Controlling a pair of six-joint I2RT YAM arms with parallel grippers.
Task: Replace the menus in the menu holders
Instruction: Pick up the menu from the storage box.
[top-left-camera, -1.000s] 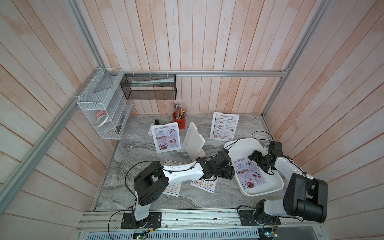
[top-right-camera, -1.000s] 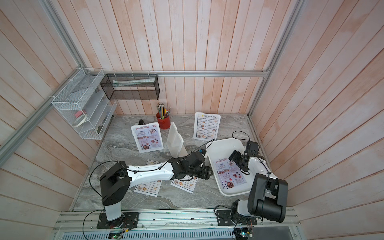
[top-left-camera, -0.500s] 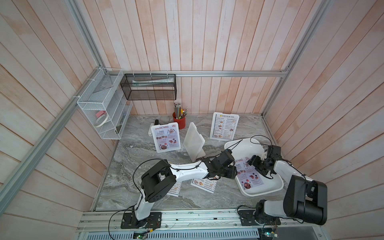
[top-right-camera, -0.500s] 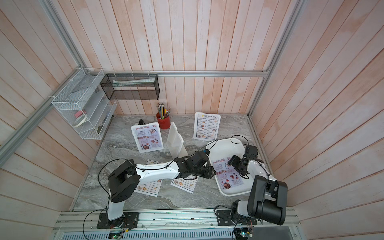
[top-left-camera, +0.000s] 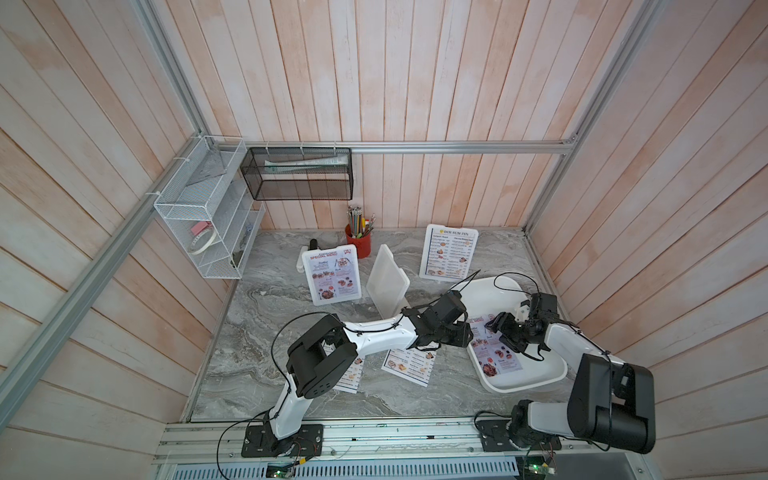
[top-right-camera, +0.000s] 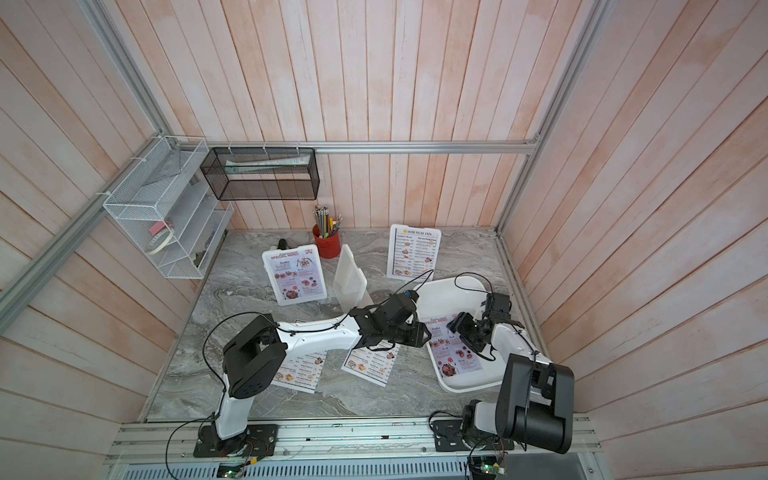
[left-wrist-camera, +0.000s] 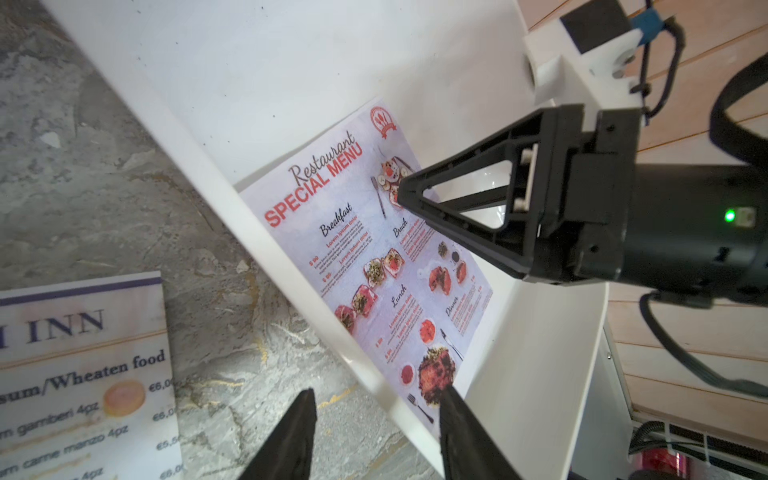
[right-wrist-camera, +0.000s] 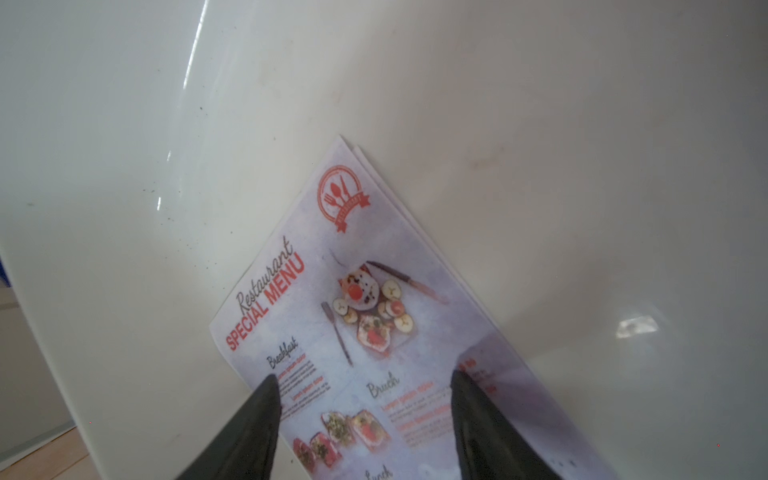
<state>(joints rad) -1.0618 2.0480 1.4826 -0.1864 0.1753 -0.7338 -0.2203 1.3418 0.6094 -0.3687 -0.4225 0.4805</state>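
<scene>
A stack of lilac "SPECIAL MENU" menus (top-left-camera: 498, 357) (right-wrist-camera: 374, 291) lies in the white tray (top-left-camera: 490, 291). My right gripper (right-wrist-camera: 365, 374) (top-left-camera: 497, 327) is open, its tips spread low over the top sheet. My left gripper (left-wrist-camera: 377, 392) (top-left-camera: 467, 334) is open and straddles the tray's near rim (left-wrist-camera: 291, 282): one finger over the table, the other over the sheet's corner. Three menu holders stand at the back: one (top-left-camera: 331, 276) shows a special menu, one (top-left-camera: 449, 253) a "DIM SUM INN" menu, and one (top-left-camera: 388, 282) is empty and turned away.
Two loose Dim Sum menus (top-left-camera: 409, 365) (top-left-camera: 351, 376) lie on the marble table, partly under my left arm. A red pencil cup (top-left-camera: 358, 243) stands at the back. Wire racks (top-left-camera: 208, 216) hang on the left wall, and a black mesh rack (top-left-camera: 297, 178) on the back wall.
My left gripper has slid forward along the tray's rim. My right gripper has moved left, over the lilac menus.
</scene>
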